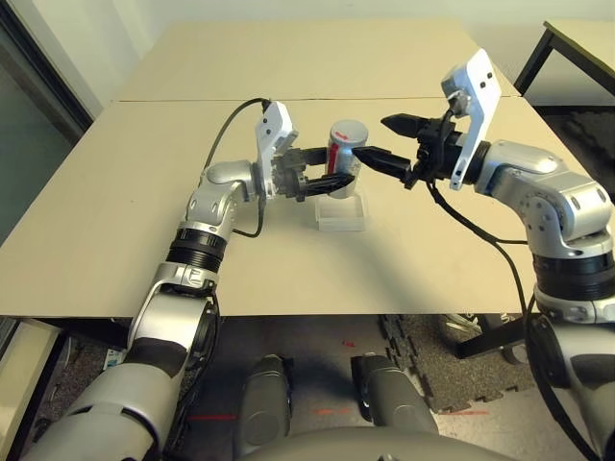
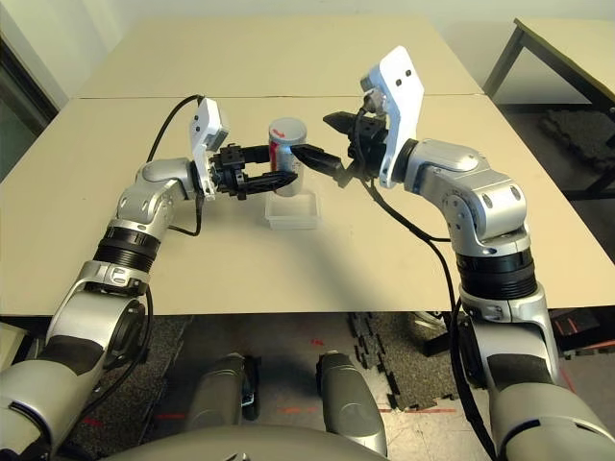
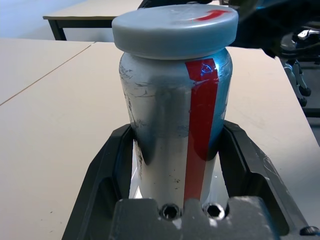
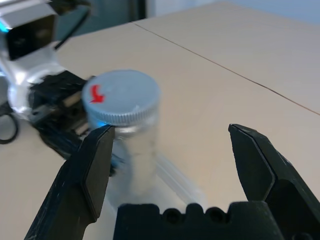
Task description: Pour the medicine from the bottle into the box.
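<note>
Head views: our left gripper (image 1: 332, 175) is clamped on the bottle (image 1: 345, 149), a silver metal cylinder with a red stripe, held upright above the clear square plastic box (image 1: 341, 211) on the tan table (image 1: 115, 202). We cannot tell what the box holds. Our right gripper (image 1: 386, 142) has fingers spread, one tip by the bottle.

Left wrist: scuffed metal, smooth grey cap (image 3: 175, 29), still on.

Right wrist: ribbed cap edge, black fingers (image 4: 92, 172) wide apart beside the bottle.
</note>
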You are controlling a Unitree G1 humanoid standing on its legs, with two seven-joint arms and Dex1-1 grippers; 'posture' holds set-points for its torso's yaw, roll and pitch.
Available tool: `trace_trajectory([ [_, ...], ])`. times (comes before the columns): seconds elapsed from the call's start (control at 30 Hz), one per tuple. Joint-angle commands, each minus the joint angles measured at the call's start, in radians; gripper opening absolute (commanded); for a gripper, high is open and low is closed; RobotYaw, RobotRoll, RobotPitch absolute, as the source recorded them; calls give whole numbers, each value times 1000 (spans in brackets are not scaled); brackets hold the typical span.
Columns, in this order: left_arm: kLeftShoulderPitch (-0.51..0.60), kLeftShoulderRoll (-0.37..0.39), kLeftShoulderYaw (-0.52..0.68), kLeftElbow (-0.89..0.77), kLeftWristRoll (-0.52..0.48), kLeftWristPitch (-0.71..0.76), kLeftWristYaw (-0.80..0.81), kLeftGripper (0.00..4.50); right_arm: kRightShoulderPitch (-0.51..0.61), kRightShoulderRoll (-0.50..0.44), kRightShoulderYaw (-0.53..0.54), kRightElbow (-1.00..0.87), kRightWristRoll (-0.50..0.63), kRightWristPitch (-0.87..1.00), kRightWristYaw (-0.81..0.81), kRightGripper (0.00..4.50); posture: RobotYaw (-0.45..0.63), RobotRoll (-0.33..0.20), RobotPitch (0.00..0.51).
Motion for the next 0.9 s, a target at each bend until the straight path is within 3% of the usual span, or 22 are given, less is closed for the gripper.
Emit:
trace_trajectory([
  [0.03, -19, 6, 1, 11, 2, -13, -10, 2730, 27, -19, -29, -36, 17, 23, -5, 4500, -210, 0, 91],
  [0.3, -23, 7, 1, 20, 3, -19, -10, 2730, 65, -61, -36, -97, 65, 76, 30, 4500, -213, 0, 92],
  [0.47, -28, 6, 0, 30, 3, -24, -12, 2730, 25, -32, -37, -128, 115, 112, 13, 4500, -221, 0, 90],
  [0.9, -31, -5, -4, 37, 4, -31, -11, 2730, -111, 53, 73, 9, 38, 49, 14, 4500, -207, 0, 87],
])
